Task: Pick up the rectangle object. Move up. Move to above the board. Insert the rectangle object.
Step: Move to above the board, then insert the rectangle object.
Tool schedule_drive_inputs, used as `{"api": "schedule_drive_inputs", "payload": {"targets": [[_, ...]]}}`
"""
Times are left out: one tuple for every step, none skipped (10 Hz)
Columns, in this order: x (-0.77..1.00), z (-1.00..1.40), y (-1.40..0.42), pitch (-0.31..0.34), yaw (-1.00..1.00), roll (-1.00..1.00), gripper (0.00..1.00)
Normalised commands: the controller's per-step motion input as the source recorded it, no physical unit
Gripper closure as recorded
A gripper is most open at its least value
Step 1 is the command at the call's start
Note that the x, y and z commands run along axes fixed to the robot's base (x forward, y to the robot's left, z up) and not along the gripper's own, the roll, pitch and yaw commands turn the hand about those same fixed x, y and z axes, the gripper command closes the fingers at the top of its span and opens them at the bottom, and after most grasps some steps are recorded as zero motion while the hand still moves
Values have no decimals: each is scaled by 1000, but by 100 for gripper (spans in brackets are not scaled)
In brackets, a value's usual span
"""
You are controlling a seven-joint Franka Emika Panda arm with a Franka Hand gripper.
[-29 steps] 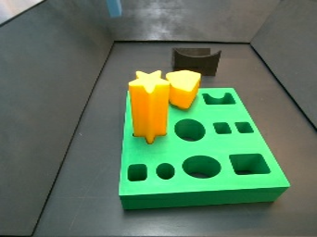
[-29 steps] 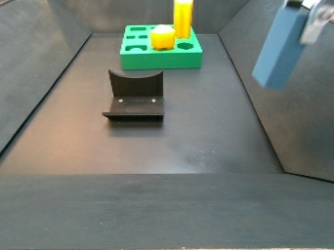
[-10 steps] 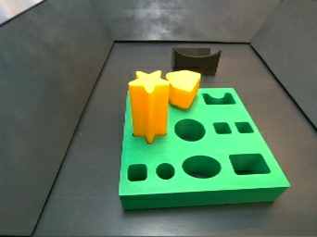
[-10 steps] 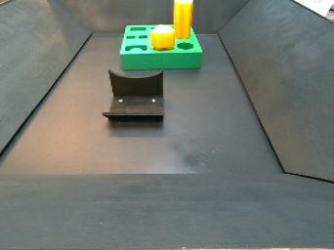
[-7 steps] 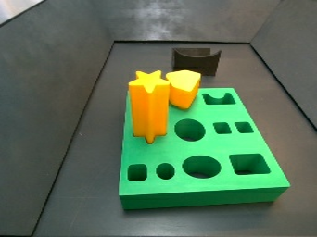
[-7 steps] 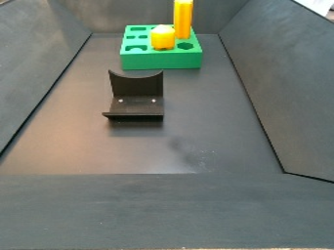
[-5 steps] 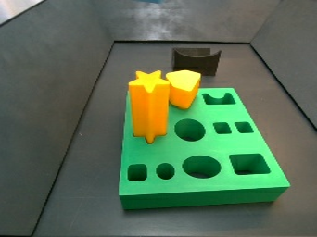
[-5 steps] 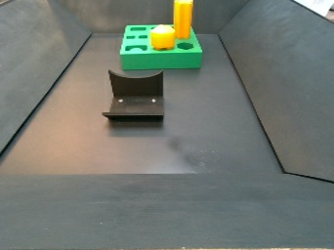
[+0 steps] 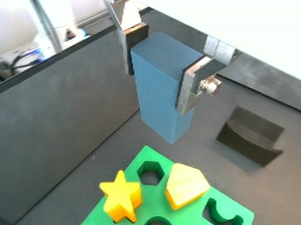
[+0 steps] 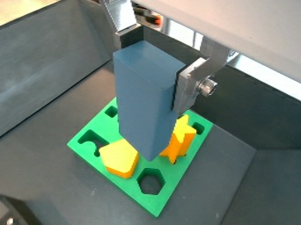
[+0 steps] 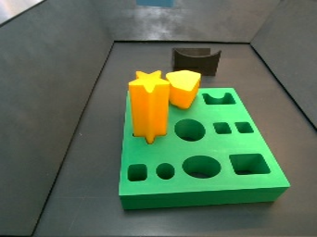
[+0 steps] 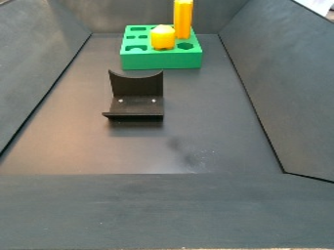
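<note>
Board: one thick green slab, the board (image 11: 198,167), fills the middle and lower part of a side view and sits small at the upper centre of the other (image 12: 162,49); its free holes in that near view: two round, four square, one oval, one notched
Rectangle: one blue-grey block, the rectangle object (image 9: 163,88), hangs upright between the fingers, long axis running down from the gripper toward the floor; also centre frame in a wrist view (image 10: 150,101); hardly seen in the side views, so it is high above the bin
Fixture: one dark bracket (image 12: 133,95) on the floor, left of centre in a side view, well apart from the board
Star: one tall orange star peg (image 11: 148,106) stands in the board, left part of the slab
Yellow piece: one short yellow block (image 11: 183,88) stands in the board just behind the star
Gripper: the gripper (image 9: 161,54) clamps the rectangle's top, a silver finger (image 9: 194,83) flat on each side
Key relation: in one wrist view the board lies below the block's lower end and off to one side, so I judge the block is not yet over a matching hole
</note>
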Motion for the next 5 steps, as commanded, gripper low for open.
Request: {"api": "schedule_drive_inputs", "payload": {"targets": [[66, 19, -60, 102, 209, 27, 100], [0, 0, 0, 0, -6, 0, 100], [137, -177, 0, -4, -9, -133, 100], [314, -169, -26, 0, 0, -233, 100], [403, -131, -6, 0, 0, -294, 100]]}}
